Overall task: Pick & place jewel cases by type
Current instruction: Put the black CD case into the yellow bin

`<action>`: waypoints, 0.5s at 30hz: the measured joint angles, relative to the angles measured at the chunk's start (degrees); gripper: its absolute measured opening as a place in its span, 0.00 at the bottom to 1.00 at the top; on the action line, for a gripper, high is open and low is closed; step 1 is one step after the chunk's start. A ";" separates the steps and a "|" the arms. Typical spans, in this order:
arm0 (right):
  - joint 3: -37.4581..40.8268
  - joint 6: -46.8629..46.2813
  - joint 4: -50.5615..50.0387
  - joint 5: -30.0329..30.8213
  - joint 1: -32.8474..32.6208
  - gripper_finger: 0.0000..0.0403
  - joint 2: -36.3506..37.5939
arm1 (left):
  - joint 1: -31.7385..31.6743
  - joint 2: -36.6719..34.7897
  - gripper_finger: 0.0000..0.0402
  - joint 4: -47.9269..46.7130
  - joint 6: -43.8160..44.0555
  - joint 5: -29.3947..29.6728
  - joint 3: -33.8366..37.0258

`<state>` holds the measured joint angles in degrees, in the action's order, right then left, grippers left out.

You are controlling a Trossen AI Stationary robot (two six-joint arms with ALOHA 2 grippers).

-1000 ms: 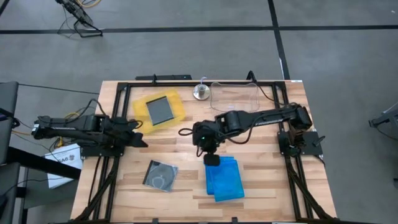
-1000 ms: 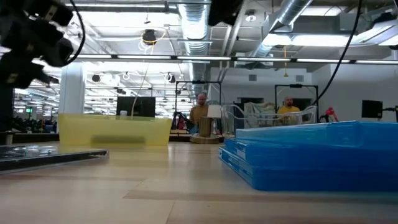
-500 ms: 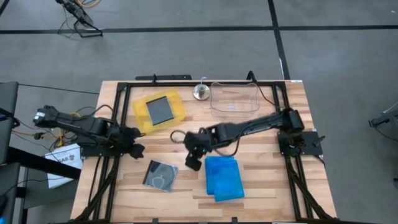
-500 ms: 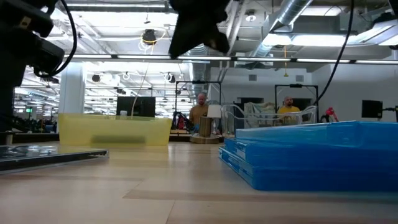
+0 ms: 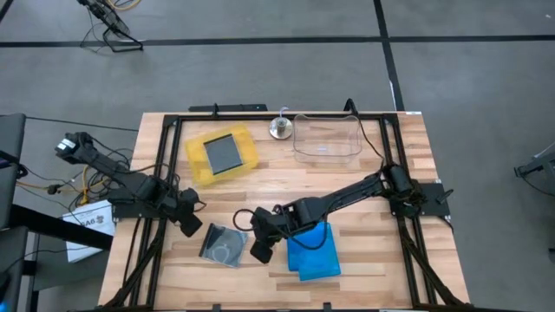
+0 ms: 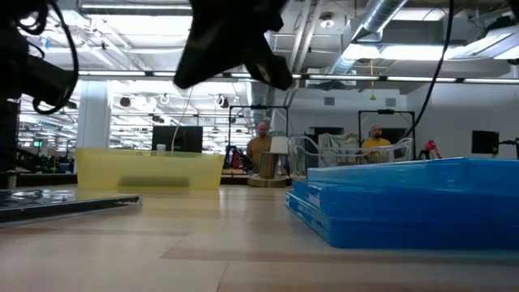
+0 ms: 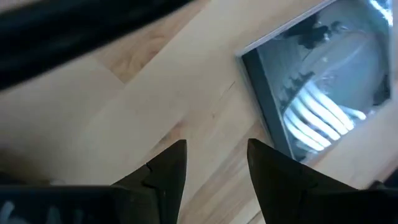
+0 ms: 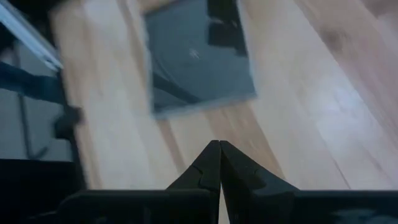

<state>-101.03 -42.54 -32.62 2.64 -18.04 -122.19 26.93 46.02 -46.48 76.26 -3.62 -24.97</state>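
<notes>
Jewel cases lie untouched: grey case (image 5: 224, 244) between the part-open, empty left gripper (image 5: 191, 227) and the pinched-together, empty right gripper (image 5: 261, 252); blue stack (image 5: 313, 251) beside.

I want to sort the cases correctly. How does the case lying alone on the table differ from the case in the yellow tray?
The lone clear-grey case lies on the bare wood, tilted, showing a disc ring; the tray case sits inside the yellow tray, nearly square to it, showing a plain dark face. Both are flat, square and greyish.
</notes>
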 joint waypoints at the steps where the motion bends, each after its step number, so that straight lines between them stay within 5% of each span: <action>1: 0.18 0.06 -0.59 0.03 -0.17 0.00 -0.13 | 1.20 0.47 0.40 0.34 1.71 0.86 0.00; 15: 0.19 0.53 6.10 0.30 -1.95 0.00 -8.69 | 13.43 12.76 0.40 12.31 20.12 6.54 -0.04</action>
<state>-100.84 -42.02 -26.52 2.94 -19.99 -130.88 40.36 58.78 -34.18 96.38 2.92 -25.02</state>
